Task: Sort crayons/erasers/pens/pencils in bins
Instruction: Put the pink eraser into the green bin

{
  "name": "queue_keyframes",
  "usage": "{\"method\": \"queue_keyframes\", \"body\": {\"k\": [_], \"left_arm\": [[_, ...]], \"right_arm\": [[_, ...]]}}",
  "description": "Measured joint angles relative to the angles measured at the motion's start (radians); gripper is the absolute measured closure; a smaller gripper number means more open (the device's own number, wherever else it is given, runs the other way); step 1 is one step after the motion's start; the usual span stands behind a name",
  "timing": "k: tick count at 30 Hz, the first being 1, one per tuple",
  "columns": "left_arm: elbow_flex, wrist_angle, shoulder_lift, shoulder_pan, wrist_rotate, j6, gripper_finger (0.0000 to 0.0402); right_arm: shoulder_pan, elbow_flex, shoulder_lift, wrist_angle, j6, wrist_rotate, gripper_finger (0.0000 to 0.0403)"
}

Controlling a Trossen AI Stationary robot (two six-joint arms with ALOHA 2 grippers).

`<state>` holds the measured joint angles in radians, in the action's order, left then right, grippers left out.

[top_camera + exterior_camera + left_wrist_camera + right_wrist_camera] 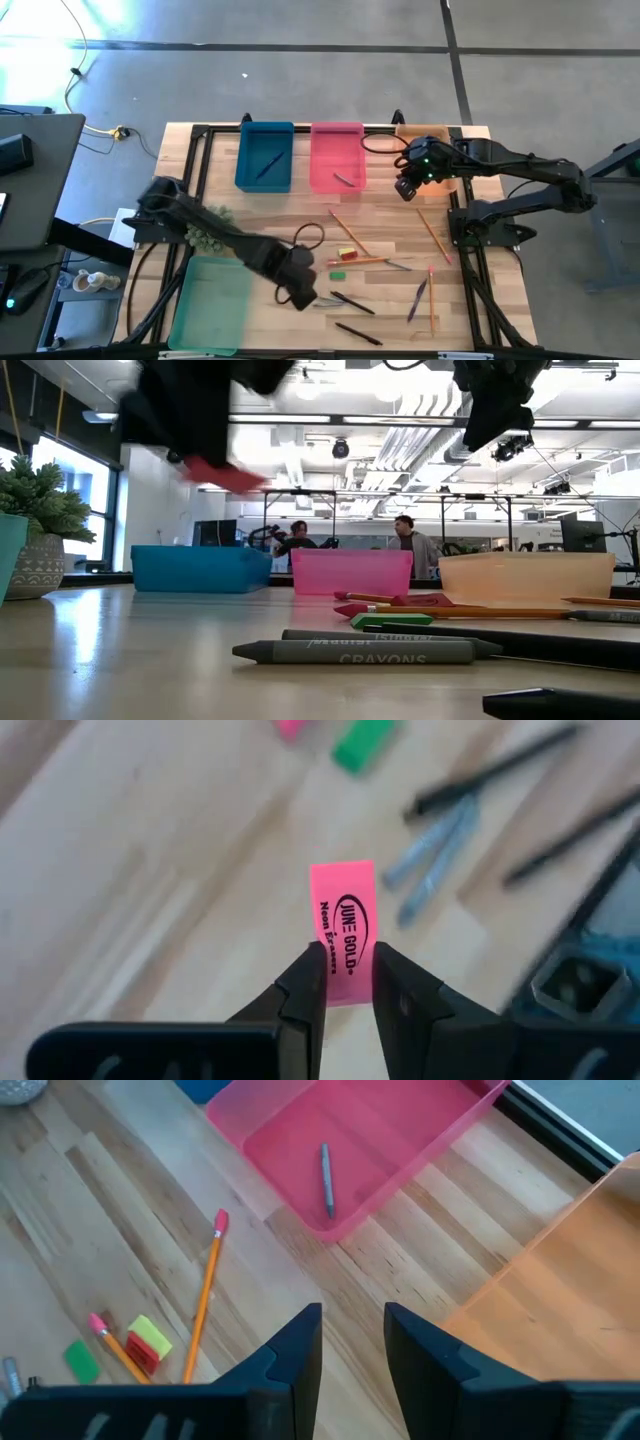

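Note:
My left gripper (pixel 300 292) is near the table's front, right of the green bin (pixel 212 305), and shut on the pink eraser (pixel 343 935). In the low view the eraser (pixel 225 475) hangs well above the table. My right gripper (pixel 353 1342) is open and empty, above the wood between the pink bin (pixel 337 155) and the orange bin (pixel 425 135). The blue bin (pixel 265 155) holds a dark pen, and the pink bin holds a grey crayon (pixel 326 1178). The yellow eraser (pixel 347 253) and green eraser (pixel 337 273) lie flat on the table. My left gripper pinches the pink eraser between its two fingertips (pixel 305 982), one on each narrow side of the eraser's near end (pixel 345 988). The printed face shows and most of the eraser sticks out past the fingertips. The eraser is lifted clear of the table.
Several orange pencils (pixel 433 235), black pens (pixel 352 302), a purple pen (pixel 417 298) and grey crayons (pixel 328 302) lie scattered on the table's right half. A potted plant (pixel 205 228) stands under the left arm. People stand in the room beyond.

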<state>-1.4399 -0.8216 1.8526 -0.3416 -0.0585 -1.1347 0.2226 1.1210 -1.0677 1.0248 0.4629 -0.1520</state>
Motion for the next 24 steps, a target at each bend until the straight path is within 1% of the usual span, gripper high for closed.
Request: {"method": "queue_keyframes", "body": {"k": [5,12,15,19,24], "left_arm": [[0.0,-0.132,-0.094,-0.077,-0.042,-0.122,0.0346],[-0.001,-0.279,-0.193,-0.225,-0.123,-0.371,0.0346],[-0.001,-0.356,-0.208,-0.292,-0.146,-0.496,0.0346],[-0.001,-0.457,-0.215,-0.387,-0.147,-0.666,0.0346],[0.017,-0.499,-0.216,-0.492,-0.147,-0.877,0.0346]], "right_arm": [[0.0,0.0,0.002,0.004,0.0,0.003,0.03],[0.0,0.0,0.002,0.004,0.0,0.003,0.03],[0.0,0.0,0.002,0.004,0.0,0.003,0.03],[0.0,0.0,0.002,0.003,0.008,0.003,0.03],[0.0,0.0,0.002,0.003,0.011,0.002,0.03]]}}
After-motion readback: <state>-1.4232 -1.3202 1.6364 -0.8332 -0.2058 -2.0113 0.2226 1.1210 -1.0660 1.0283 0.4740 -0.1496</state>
